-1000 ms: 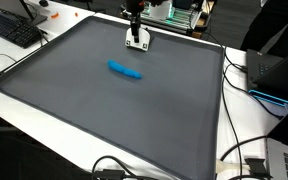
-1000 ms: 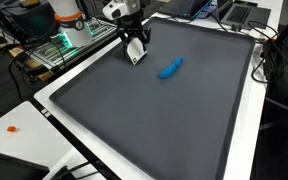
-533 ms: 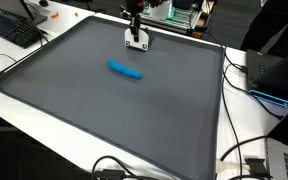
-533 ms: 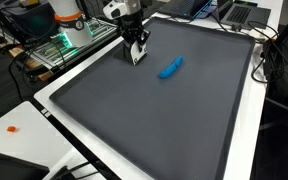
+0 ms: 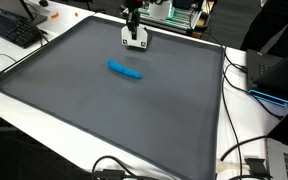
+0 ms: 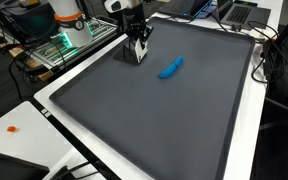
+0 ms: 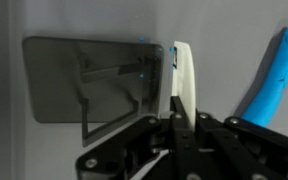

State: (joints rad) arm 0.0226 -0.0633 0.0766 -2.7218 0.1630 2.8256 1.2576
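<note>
My gripper (image 5: 132, 33) hangs over the far side of the dark grey mat (image 5: 104, 110), near its back edge. It is shut on a thin white flat piece (image 5: 135, 42). In the wrist view the white piece (image 7: 182, 80) stands on edge, pinched between the black jaws of the gripper (image 7: 174, 118), with a broad dark glossy plate to the left. A blue elongated object (image 5: 124, 70) lies on the mat a short way off, apart from the gripper (image 6: 137, 45). It also shows as the blue object (image 6: 170, 68) and, at the wrist view's right edge, the blue object (image 7: 274, 75).
A white table rim (image 5: 229, 110) frames the mat. A keyboard (image 5: 12, 28) lies at one corner and cables (image 5: 246, 160) trail beside a laptop (image 5: 284, 158). Electronics with green lights (image 6: 59, 45) stand behind the robot base. A small orange bit (image 6: 12, 128) lies on the white rim.
The jaws have shut on the white piece, which was lying wider between open fingers a second ago. The gripper has shifted slightly. The blue object has not moved.
</note>
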